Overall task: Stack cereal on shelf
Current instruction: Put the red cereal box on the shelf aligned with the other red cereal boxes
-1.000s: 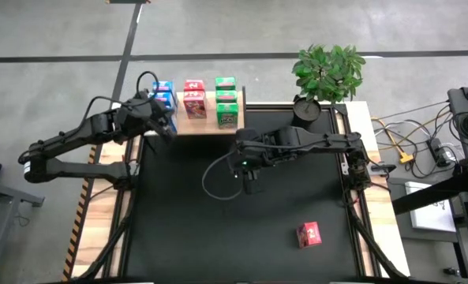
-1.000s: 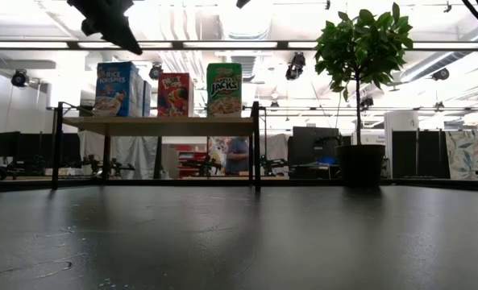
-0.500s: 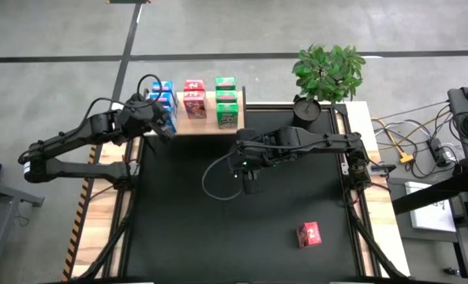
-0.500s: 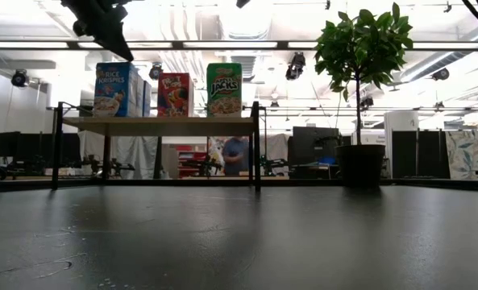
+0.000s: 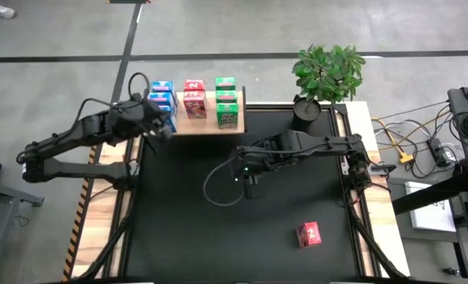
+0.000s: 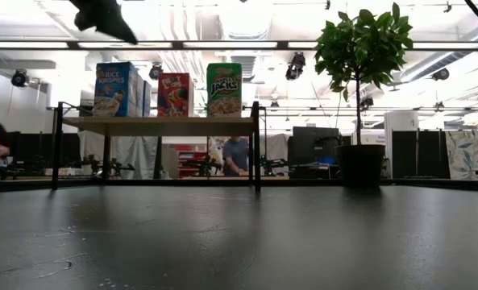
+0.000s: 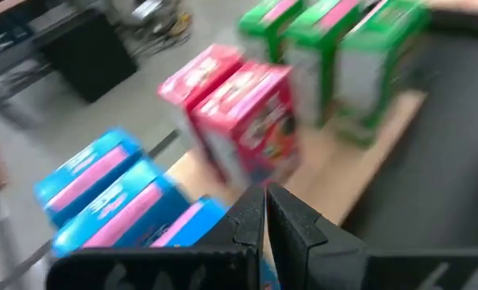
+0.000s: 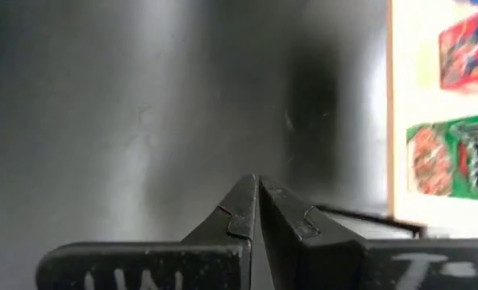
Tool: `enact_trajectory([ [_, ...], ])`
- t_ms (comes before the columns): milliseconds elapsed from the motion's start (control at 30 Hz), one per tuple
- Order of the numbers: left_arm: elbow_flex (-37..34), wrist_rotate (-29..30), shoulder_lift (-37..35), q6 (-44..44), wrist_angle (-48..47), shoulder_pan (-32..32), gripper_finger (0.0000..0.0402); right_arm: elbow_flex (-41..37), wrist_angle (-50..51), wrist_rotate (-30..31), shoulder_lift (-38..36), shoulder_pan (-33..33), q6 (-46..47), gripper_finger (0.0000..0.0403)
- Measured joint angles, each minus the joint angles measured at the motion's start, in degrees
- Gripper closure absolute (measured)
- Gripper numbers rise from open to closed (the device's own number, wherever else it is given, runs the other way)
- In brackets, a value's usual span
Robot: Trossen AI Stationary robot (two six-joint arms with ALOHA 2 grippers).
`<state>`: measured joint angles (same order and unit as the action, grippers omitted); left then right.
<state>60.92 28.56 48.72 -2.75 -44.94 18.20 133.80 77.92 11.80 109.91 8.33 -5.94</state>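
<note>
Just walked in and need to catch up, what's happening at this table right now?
A two-armed robot is stacking cereal boxes on the wooden shelf. Blue boxes, red boxes and green boxes already stand there. One red box lies on the black mat. The left gripper hovers by the blue boxes, the right gripper mid-table; both jaws shut, empty.

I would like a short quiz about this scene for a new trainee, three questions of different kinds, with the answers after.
1. True or false: every cereal box is on the shelf.
2. Which colour is the box lying alone on the black mat? A) blue B) red C) green
3. Fill in: the left pincer is beside the ___ boxes.

Key
1. False. One red box lies on the mat, nearer the right arm.
2. B.
3. Blue: it is shut and empty next to the blue boxes. The right pincer, also shut and empty, hangs over the middle of the mat.
</note>
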Motion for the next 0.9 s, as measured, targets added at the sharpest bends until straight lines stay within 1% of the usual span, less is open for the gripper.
enact_trajectory([
  [100, 0.10, -3.17, -1.87, -1.08, 2.14, -2.68, 0.0402, 0.00, 2.04, -0.34, 0.00, 1.07, 4.00, 0.0394],
  [200, -0.38, -5.37, -3.49, -2.50, 4.80, -7.17, 0.0402, 0.00, 4.44, -0.49, 0.00, 3.11, 8.95, 0.0394],
  [300, -1.95, -5.59, -4.55, -2.89, 9.07, -13.45, 0.0402, -0.13, 5.69, -0.23, 0.00, 5.99, 13.95, 0.0394],
  [400, -4.76, -5.59, -5.21, -2.18, 16.02, -19.64, 0.0402, -0.49, 5.09, 0.00, 0.00, 9.40, 18.21, 0.0394],
  [567, -8.70, -5.58, -4.98, -0.10, 26.36, -27.12, 0.0402, -3.63, 4.67, 0.13, 0.00, 14.07, 27.83, 0.0394],
  [667, -9.61, -5.54, -4.51, 0.42, 29.15, -29.39, 0.0402, -5.79, 7.41, -0.82, 0.00, 16.30, 36.60, 0.0394],
  [767, -9.72, -5.53, -4.00, 0.54, 29.87, -30.29, 0.0402, -7.93, 11.69, -3.43, 0.00, 18.32, 47.35, 0.0394],
  [900, -9.35, -5.48, -3.37, 1.28, 29.84, -30.28, 0.0402, -11.49, 11.93, -5.85, -0.96, 21.68, 58.12, 0.0394],
])
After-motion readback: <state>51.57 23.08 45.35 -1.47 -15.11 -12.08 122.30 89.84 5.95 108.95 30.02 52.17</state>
